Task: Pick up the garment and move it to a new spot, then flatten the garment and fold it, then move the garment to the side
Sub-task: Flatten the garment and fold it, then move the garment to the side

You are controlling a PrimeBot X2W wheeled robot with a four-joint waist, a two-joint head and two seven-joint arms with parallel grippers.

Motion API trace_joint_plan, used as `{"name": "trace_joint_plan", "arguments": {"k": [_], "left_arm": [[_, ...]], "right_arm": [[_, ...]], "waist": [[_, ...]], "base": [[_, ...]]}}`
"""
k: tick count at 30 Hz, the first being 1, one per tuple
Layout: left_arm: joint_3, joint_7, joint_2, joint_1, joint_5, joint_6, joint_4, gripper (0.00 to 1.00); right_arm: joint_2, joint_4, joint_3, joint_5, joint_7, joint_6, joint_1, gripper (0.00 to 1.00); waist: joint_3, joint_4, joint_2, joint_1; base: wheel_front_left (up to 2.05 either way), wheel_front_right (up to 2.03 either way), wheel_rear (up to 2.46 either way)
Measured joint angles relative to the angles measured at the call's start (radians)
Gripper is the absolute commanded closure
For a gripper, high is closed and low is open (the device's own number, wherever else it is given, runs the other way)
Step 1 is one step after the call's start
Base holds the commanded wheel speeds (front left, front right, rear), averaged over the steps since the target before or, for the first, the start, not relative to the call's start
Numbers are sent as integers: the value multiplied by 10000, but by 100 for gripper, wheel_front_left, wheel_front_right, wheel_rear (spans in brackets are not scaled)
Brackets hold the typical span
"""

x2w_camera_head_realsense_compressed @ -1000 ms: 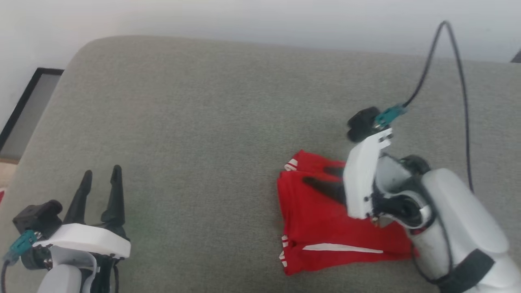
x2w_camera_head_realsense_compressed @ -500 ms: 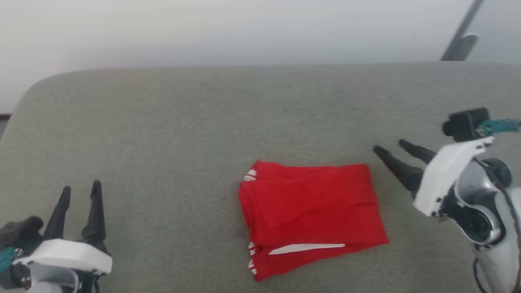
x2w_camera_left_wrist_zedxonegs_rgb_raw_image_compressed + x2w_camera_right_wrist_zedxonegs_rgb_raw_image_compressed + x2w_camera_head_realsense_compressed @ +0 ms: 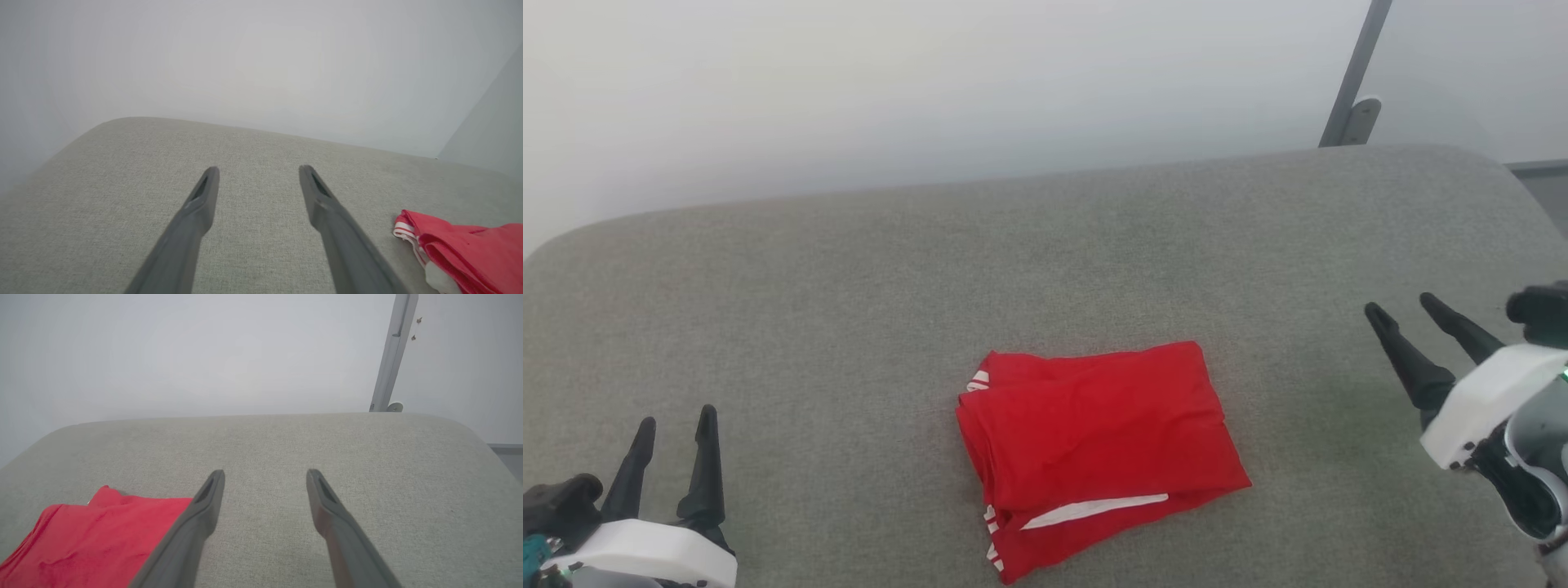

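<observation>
The garment (image 3: 1094, 445) lies folded into a red rectangle with white-and-red striped trim at its left edge, near the middle of the grey cushioned surface (image 3: 849, 286). My left gripper (image 3: 676, 420) is open at the lower left, well apart from the cloth. At the right, my right gripper (image 3: 1401, 306) is open too, clear of the garment's right edge. In the left wrist view the garment (image 3: 466, 253) shows at the lower right, beside my open left gripper (image 3: 257, 169). In the right wrist view the garment (image 3: 90, 535) lies lower left of my open right gripper (image 3: 265, 473).
A pale wall (image 3: 931, 82) rises behind the surface's far edge. A grey metal post (image 3: 1352, 82) stands at the back right. The surface's rounded corners fall away at the far left and far right.
My right gripper has lifted off the garment and drawn back to the right, leaving it folded. The head camera has turned, shifting the whole picture.
</observation>
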Motion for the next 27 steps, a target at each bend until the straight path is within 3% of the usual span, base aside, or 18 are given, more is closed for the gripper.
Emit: {"name": "trace_joint_plan", "arguments": {"k": [10, 27], "left_arm": [[65, 0, 17, 177, 82, 0, 109, 0], [194, 0, -4, 203, 82, 0, 196, 0]], "right_arm": [[-326, 880, 244, 366, -1670, 0, 390, 0], [-366, 1331, 297, 773, -2372, 0, 767, 0]], "waist": [[-294, 141, 0, 0], [-412, 118, 0, 0]], "base": [[0, 0, 0], [0, 0, 0]]}}
